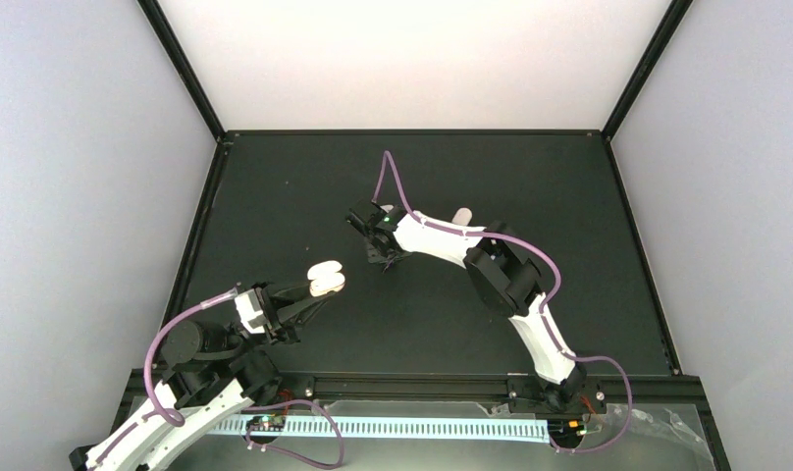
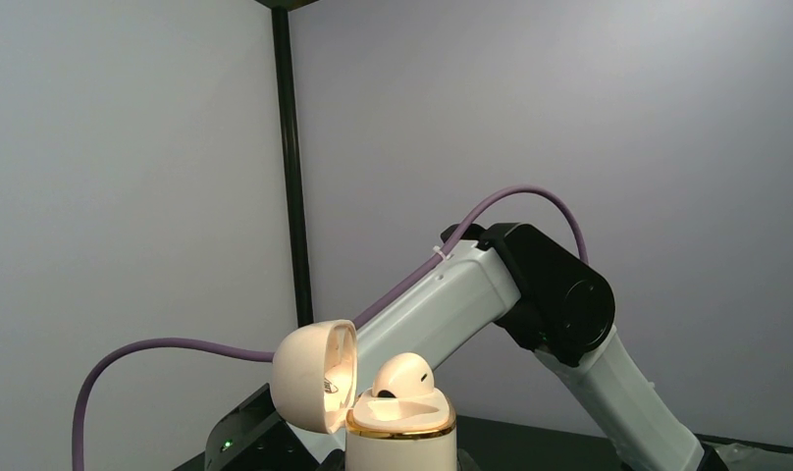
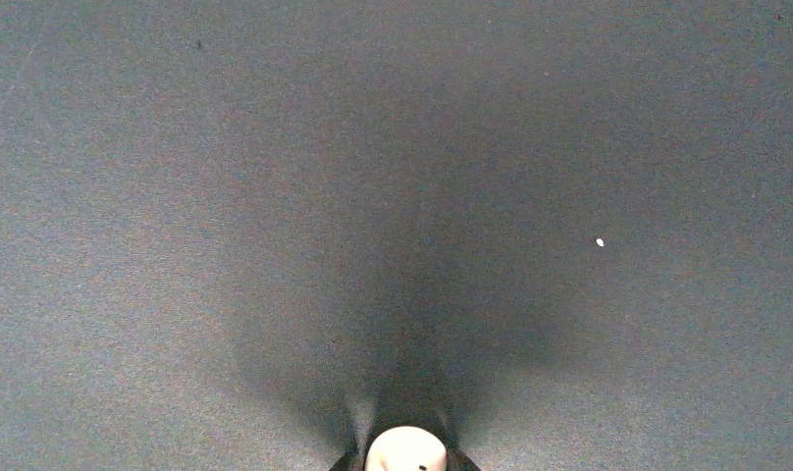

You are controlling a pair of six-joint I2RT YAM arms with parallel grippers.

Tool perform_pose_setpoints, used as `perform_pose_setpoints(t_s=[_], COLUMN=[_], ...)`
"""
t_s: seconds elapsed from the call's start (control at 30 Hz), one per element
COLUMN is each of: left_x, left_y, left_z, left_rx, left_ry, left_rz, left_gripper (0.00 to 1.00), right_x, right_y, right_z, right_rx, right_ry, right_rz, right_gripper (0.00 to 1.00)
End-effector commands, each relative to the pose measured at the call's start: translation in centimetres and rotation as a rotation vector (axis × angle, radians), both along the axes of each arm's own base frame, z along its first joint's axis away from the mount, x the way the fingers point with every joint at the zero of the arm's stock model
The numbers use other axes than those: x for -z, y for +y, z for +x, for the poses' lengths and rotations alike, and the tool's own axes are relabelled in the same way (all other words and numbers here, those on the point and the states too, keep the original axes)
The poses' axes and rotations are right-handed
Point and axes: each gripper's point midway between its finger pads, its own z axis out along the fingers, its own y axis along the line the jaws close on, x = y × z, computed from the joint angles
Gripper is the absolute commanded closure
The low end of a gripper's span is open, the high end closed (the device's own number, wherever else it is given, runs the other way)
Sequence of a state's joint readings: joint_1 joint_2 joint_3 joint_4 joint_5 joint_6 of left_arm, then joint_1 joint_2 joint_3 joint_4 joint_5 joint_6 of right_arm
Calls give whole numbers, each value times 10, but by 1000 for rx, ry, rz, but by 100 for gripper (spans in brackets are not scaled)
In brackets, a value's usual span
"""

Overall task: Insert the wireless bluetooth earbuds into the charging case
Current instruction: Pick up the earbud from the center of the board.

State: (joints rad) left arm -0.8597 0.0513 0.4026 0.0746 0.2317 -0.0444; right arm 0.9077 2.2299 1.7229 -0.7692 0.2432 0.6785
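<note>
**Item 1. Charging case** (image 2: 400, 438): cream-white clamshell with a gold rim. It is held upright off the table (image 1: 275, 196) at the near left, with its lid (image 2: 314, 375) swung open toward the back. The left gripper (image 1: 312, 292) is clamped on its base. Judged a hard, glossy, light shell with the hinge as its weak point. The hold belongs on the lower body, as now, never on the lid.

**Item 2. Seated earbud** (image 2: 404, 376): lodged in the case, head standing above the rim.

**Item 3. Second earbud** (image 3: 405, 451): pale with a dark spot, mid-table between the tips of the right gripper (image 1: 381, 250) and well apart from the case. Whether it rests on the table or hangs just over it cannot be told. The jaws stand close on either side, but whether they pinch it yet cannot be told. Judged very light, rigid, smooth and rounded, so apt to squirt from a hard pinch. Best taken lightly across the bulb, stem left free to lead into the case.

**Item 4. Pale rounded object** (image 1: 461, 216): just beyond the right arm, identity unclear.
</note>
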Motion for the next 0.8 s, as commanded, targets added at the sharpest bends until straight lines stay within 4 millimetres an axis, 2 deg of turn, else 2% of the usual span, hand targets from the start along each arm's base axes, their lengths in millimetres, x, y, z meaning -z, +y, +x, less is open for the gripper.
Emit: perform_pose_setpoints(t_s=[0.0,0.2,0.53,0.67,0.77], left_x=[-6,-6,-5,-4,-4], left_y=[3,3,3,2,3], left_z=[-5,-5,-4,-4,-4], left_rx=[15,14,11,13,8], left_ry=[-11,-11,-6,-4,-5], left_rz=[-18,-18,-15,-12,-11], left_gripper=[99,98,98,98,99], right_x=[24,18,-14,-16,-8], right_y=[-4,-5,-8,-19,-39], right_z=[-13,-13,-9,-19,-39], right_rx=[-16,-9,15,12,11], right_ry=[66,46,-36,-26,10], right_rz=[-41,-25,47,45,41], right_gripper=[79,83,84,84,84])
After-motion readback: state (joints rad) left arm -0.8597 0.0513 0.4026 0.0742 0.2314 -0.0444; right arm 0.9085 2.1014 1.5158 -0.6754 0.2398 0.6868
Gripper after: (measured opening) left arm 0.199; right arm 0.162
